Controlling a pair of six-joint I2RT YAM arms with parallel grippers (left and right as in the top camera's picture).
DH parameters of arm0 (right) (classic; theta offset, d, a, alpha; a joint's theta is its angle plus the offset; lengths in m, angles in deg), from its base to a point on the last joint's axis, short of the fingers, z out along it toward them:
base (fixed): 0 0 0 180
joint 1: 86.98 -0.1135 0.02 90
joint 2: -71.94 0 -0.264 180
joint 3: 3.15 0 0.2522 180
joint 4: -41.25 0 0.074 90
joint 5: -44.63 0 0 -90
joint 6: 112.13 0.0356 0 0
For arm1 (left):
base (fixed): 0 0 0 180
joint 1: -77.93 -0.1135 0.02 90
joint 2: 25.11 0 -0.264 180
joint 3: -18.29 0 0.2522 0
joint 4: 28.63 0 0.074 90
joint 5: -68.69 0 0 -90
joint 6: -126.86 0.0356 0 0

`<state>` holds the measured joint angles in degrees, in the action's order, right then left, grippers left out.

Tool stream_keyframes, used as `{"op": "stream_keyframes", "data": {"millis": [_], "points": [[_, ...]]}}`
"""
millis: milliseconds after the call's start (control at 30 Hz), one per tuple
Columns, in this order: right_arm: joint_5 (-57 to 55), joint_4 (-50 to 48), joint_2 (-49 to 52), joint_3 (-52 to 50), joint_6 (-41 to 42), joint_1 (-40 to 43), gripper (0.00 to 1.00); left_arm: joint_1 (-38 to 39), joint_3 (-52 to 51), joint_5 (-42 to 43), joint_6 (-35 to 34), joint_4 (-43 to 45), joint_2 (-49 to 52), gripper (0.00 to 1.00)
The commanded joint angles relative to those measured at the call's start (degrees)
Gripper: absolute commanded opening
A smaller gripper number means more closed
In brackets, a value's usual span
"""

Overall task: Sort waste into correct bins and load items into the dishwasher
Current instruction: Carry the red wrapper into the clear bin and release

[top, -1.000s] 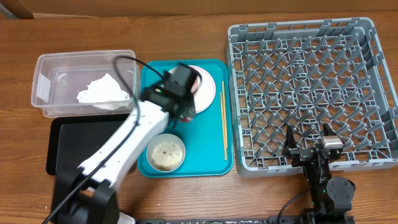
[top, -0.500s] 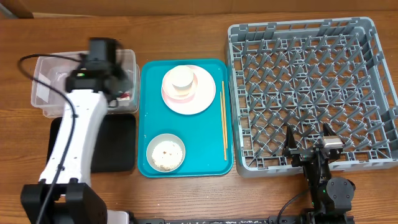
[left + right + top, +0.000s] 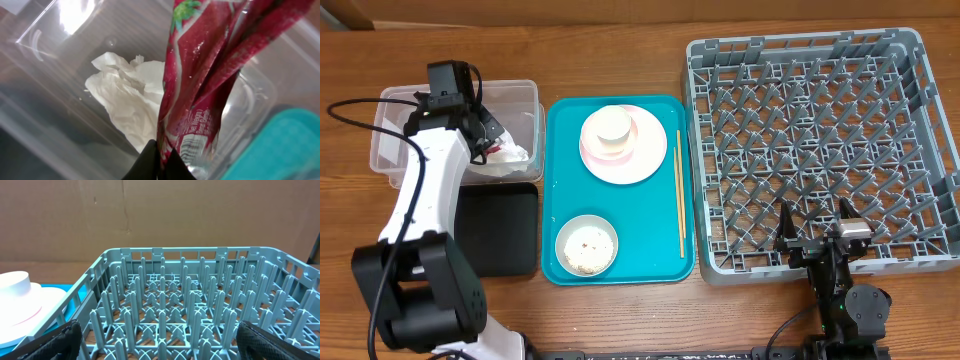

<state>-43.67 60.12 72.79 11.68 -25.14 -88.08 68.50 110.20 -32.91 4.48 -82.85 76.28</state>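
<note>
Red wrapper (image 3: pixel 200 75) over napkin (image 3: pixel 125 100) in tub (image 3: pixel 386 150)

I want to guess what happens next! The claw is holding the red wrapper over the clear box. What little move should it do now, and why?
Probably open the left claw and let go. The red wrapper hangs pinched in it right over the clear tub, above the white napkin lying inside, so it should drop in.

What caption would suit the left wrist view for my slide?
The left gripper holds a red snack wrapper over the clear tub, where a crumpled white napkin lies.
</note>
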Motion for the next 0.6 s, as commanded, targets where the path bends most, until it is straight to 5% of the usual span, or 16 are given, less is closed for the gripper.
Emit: {"op": "stream_keyframes", "data": {"millis": [0,33,100,267,400,467,567], "points": [[0.35,-0.44,-0.68,-0.61,-0.04,0.22,1.0,-0.42,-0.42,-0.39,0.68,0.85,1.46,0.45],[0.35,-0.44,-0.68,-0.61,-0.04,0.22,1.0,-0.39,-0.42,-0.37,0.68,1.05,1.46,0.61],[0.35,-0.44,-0.68,-0.61,-0.04,0.22,1.0,-0.39,-0.07,-0.39,0.72,1.16,0.94,0.68],[0.35,-0.44,-0.68,-0.61,-0.02,0.22,1.0,-0.39,3.56,5.31,2.21,-3.26,-2.47,0.74],[0.35,-0.44,-0.68,-0.61,-0.04,0.22,1.0,-0.26,7.17,20.35,2.21,-11.1,-6.75,0.73],[0.35,-0.44,-0.68,-0.61,-0.04,0.22,1.0,-0.17,7.3,27.36,2.73,-14.49,-8.83,0.66],[0.35,-0.44,-0.68,-0.61,-0.04,0.22,1.0,0.98,7.3,34.18,4.7,-21.94,-10.56,0.24]]}}
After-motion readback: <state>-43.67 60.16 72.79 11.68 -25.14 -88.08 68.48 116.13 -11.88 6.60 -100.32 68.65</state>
